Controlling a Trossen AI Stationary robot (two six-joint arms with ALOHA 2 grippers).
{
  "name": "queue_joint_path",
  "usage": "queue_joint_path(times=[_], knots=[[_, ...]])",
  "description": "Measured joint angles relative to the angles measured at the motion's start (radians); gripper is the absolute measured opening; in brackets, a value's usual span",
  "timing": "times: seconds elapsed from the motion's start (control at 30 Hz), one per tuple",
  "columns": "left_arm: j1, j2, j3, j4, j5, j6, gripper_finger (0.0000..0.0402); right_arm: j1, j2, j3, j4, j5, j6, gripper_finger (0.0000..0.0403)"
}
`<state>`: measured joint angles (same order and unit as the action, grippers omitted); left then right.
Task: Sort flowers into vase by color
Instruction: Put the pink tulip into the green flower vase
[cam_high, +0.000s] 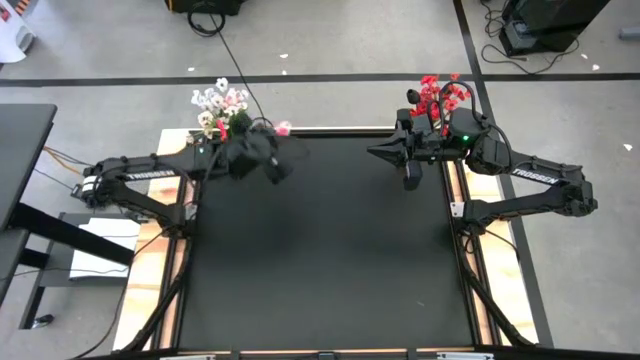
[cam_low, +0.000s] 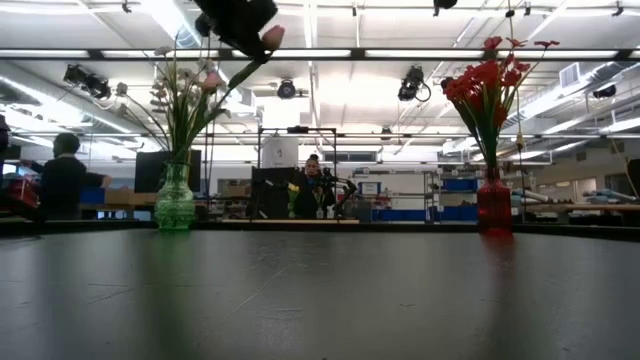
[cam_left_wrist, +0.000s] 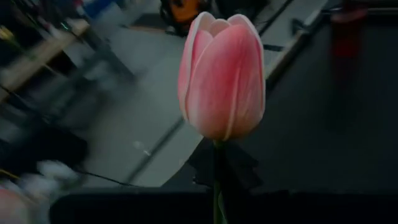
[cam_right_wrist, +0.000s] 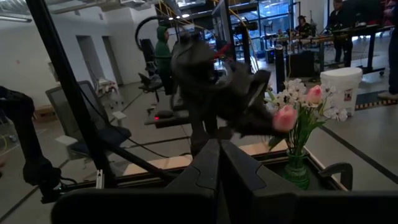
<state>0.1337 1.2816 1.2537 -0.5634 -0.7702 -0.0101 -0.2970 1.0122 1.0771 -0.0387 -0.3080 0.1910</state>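
Pink bud aloft over my dark table

My left pincer (cam_high: 275, 150) grips a pink bud (cam_left_wrist: 222, 74) above the black table (cam_high: 320, 260), near the green vase (cam_low: 174, 205); my right pincer (cam_right_wrist: 219, 155) rests closed; workshop beyond.

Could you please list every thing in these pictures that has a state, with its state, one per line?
Pink bud: held by the left end effector, lifted off the table.
Green vase: upright, holding white and pink flowers.
Red vase: upright, holding red flowers.
Right end effector: shut, empty, waiting near the red vase.
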Motion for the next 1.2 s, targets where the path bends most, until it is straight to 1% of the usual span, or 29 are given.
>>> queue_joint_path(times=[0.07, 0.17, 0.27, 0.37, 0.57, 0.67, 0.8, 0.97, 1.2], knots=[[0.048, 0.000, 0.005, 0.055, 0.001, 0.121, 0.0014, 0.000, 0.000, 0.000, 0.000, 0.000, 0.000, 0.0023], [0.105, -0.002, 0.005, 0.187, 0.023, 0.294, 0.0014, 0.000, 0.000, 0.000, 0.000, 0.000, 0.000, 0.0023], [0.156, -0.004, 0.005, 0.329, 0.108, 0.377, 0.0014, 0.000, 0.000, 0.000, 0.000, 0.000, 0.000, 0.0023], [0.192, -0.004, 0.006, 0.383, 0.129, 0.418, 0.0014, 0.000, 0.000, 0.000, 0.000, 0.000, 0.000, 0.0023], [0.272, -0.007, 0.006, 0.373, 0.169, 0.420, 0.0014, 0.000, 0.000, 0.000, 0.000, 0.000, 0.000, 0.0023], [0.292, -0.021, 0.006, 0.373, 0.173, 0.388, 0.0014, 0.000, 0.000, 0.000, 0.000, 0.000, 0.000, 0.0023], [0.302, -0.041, 0.006, 0.334, 0.177, 0.320, 0.0014, 0.000, 0.000, 0.000, 0.000, 0.000, 0.000, 0.0023], [0.318, -0.080, 0.006, 0.248, 0.177, 0.299, 0.0014, 0.000, 0.000, 0.000, 0.000, 0.000, 0.000, 0.0023], [0.330, -0.112, 0.006, 0.233, 0.174, 0.291, 0.0014, 0.000, 0.000, 0.000, 0.000, 0.000, 0.000, 0.0023]])
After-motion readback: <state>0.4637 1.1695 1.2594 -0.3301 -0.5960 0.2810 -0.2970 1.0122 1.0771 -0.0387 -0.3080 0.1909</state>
